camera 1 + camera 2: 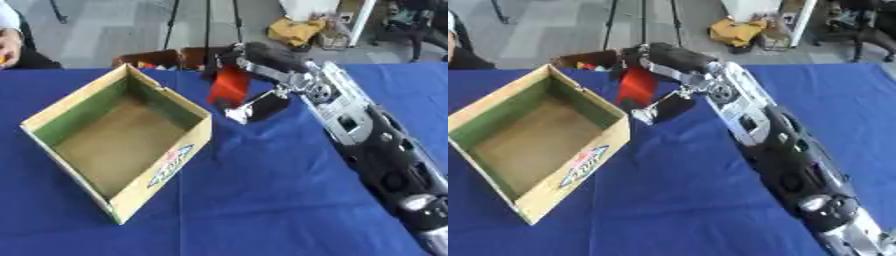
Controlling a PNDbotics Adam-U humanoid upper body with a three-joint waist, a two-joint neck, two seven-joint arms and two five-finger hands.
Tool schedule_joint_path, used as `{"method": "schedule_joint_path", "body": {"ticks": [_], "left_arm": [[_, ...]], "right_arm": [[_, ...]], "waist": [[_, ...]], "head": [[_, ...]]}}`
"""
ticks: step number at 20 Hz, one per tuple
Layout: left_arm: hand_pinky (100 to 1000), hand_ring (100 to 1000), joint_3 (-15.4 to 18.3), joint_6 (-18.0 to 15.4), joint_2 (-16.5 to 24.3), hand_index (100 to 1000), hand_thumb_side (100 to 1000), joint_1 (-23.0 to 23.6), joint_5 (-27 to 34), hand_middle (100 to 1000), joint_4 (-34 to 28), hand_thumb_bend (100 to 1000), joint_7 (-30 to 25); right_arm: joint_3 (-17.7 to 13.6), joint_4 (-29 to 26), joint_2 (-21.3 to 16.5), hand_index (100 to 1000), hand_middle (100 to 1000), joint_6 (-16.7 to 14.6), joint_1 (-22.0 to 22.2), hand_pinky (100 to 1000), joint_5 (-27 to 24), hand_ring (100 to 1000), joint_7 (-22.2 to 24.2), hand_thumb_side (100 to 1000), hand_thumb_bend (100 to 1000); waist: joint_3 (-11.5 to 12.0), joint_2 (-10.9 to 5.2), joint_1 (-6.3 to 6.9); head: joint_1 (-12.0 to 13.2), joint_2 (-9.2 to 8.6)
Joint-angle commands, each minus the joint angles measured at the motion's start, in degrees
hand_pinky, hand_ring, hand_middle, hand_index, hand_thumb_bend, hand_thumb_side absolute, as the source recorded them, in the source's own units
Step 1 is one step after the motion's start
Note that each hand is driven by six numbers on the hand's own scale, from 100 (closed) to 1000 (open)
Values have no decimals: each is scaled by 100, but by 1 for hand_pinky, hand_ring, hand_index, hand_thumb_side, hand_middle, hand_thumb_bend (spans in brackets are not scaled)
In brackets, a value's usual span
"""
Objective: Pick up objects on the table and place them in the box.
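An open cardboard box (pixel 166 170) with a green inner wall and a brown floor sits on the blue table (pixel 262 200) at the left; nothing shows inside it. My right arm reaches in from the lower right across the table. Its hand (pixel 254 62) is near the table's far edge, just right of the box's far corner, with fingers curled round a red object (pixel 231 84) that is held in front of the palm, above the cloth. The thumb (pixel 259 109) shows as a dark and silver piece under it. My left hand shows in neither view.
A brown box (pixel 162 57) with coloured items stands beyond the table's far edge, behind the cardboard box. A person's hand (pixel 9 47) shows at the far left edge. Yellow and other clutter lies on the floor at the back.
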Motion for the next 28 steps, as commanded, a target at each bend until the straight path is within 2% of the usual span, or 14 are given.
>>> {"method": "schedule_joint_path", "body": {"ticks": [1,7,15,21,28], "left_arm": [[512,747,21,1,209,895,882,-47,55,836,-106,100,18],[512,747,4,74,203,895,886,-126,101,839,-106,100,-11],[513,746,-34,120,194,895,882,-213,218,837,-106,100,-43],[513,746,-57,133,136,895,883,-268,274,838,-106,100,-91],[512,736,-72,144,89,895,885,-360,332,839,-106,100,-145]], "right_arm": [[-20,-162,-170,787,590,77,-180,379,-189,388,-25,100,100],[21,-46,-58,778,586,80,-319,374,-347,382,-104,100,100],[4,687,256,770,587,-74,-511,369,-198,374,-119,100,100],[-19,1313,457,773,591,-314,-617,365,109,372,-201,100,100],[69,1765,676,768,590,-737,-657,362,452,373,-364,100,100]], "waist": [[73,-247,-103],[365,-244,-245],[850,-288,-362],[1134,-246,-405],[1302,-171,-450]], "head": [[-111,-35],[-352,-42],[-709,-36],[-942,-88],[-1146,-130]]}}
